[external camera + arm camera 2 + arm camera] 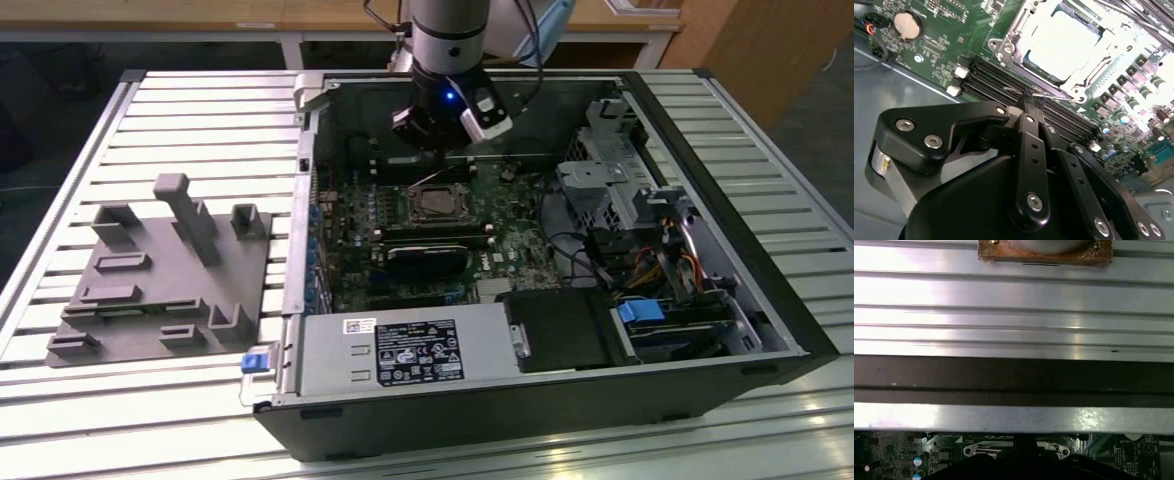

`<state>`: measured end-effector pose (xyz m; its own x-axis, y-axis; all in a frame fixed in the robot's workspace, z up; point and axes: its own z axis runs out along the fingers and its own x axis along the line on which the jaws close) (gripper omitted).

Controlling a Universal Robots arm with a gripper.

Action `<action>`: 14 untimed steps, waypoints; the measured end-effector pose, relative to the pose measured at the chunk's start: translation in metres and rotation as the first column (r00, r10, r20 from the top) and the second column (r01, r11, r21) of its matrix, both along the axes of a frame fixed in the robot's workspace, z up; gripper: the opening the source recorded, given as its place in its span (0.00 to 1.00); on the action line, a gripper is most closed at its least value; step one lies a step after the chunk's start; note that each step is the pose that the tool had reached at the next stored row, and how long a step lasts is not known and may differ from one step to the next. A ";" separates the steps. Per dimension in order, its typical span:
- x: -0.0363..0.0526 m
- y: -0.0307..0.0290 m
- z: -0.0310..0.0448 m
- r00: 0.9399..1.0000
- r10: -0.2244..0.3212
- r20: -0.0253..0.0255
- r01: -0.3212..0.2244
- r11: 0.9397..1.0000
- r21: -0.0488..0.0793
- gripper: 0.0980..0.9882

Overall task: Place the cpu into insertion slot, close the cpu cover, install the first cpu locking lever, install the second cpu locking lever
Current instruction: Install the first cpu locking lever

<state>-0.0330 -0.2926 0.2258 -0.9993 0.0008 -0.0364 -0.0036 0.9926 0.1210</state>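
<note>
Cpu point(1064, 42) seated in insertion slot point(434, 205), just ahead of my tool tip, metal top glaring bright. Cpu cover point(1015, 31) lies flat around it, window framing chip. My tool point(1029, 102) narrow, fingertips together, tip at thin wire locking lever point(1051, 95) past memory slots point(989, 75); cannot tell whether touching. Tool hangs inside open computer case point(534, 400) on slatted worktop point(200, 120).
</note>
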 end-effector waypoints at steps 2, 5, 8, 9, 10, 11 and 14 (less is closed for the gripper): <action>0.0016 0.0000 -0.0010 1.000 0.000 0.000 0.000 1.000 0.000 0.01; 0.0034 0.0000 -0.0031 1.000 0.000 0.000 0.000 1.000 0.000 0.01; 0.0053 0.0000 -0.0059 1.000 0.000 0.000 0.000 1.000 0.000 0.01; 0.0056 0.0000 -0.0074 1.000 0.000 0.000 0.000 1.000 0.000 0.01; 0.0061 0.0000 -0.0091 1.000 0.000 0.000 0.000 1.000 0.000 0.01; 0.0068 0.0000 -0.0104 1.000 0.000 0.000 0.000 1.000 0.000 0.01; 0.0089 0.0000 -0.0144 1.000 0.000 0.000 0.000 1.000 0.000 0.01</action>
